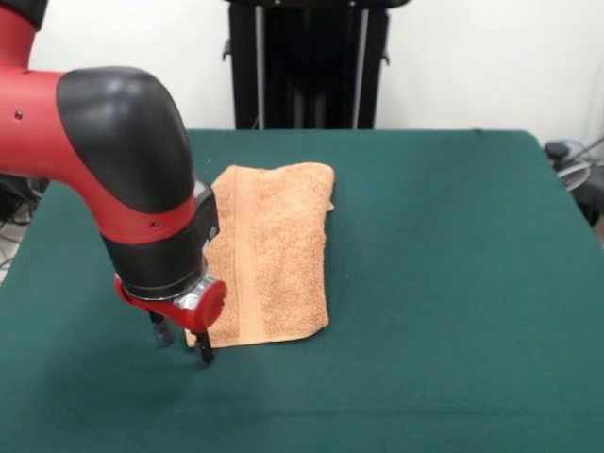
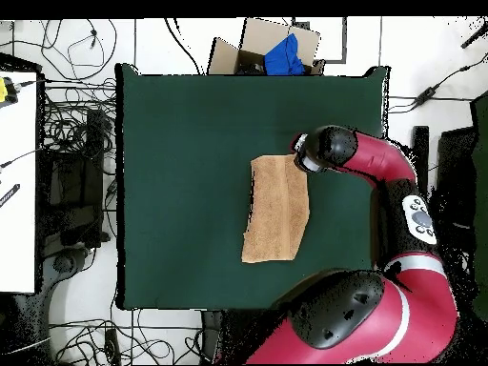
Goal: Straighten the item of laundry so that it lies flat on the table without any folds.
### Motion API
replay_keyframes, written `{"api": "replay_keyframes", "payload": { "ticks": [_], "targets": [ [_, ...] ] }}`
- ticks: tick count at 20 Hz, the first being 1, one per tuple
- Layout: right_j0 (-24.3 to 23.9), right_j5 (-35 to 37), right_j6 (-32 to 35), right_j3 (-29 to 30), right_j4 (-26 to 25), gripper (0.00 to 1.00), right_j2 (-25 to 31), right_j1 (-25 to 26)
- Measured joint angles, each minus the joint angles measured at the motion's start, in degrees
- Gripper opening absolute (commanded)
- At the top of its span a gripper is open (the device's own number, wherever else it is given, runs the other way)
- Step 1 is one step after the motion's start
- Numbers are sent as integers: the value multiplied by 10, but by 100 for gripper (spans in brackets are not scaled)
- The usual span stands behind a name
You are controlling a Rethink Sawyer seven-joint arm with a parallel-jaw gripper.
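Note:
The orange-tan towel point(image 1: 274, 250) lies on the dark green table point(image 1: 453, 283), left of centre, folded over on itself into a narrow oblong with a hem band running along its length. In the overhead view the towel point(image 2: 276, 210) sits right of the middle of the table point(image 2: 181, 172). My gripper point(image 1: 181, 343) points down at the towel's near left corner, with its tips close to the tabletop. Its fingers point(image 1: 204, 351) stand apart and the jaws are open; one finger is at the towel's corner edge. In the overhead view my wrist point(image 2: 322, 149) hides the gripper. No white tag shows.
My red and black arm point(image 1: 113, 151) fills the left of the front view and hides the table behind it. A black stand point(image 1: 307, 61) rises behind the far edge. A cardboard box with a blue thing point(image 2: 276, 50) and cables point(image 2: 81, 124) lie off the table.

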Motion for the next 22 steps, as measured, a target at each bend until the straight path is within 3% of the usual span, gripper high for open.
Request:
{"api": "replay_keyframes", "payload": {
  "ticks": [13,22],
  "targets": [
    [54,13,0,4,-2,100,-3,-2],
    [101,81,0,4,-15,100,-4,-7]
  ]
}}
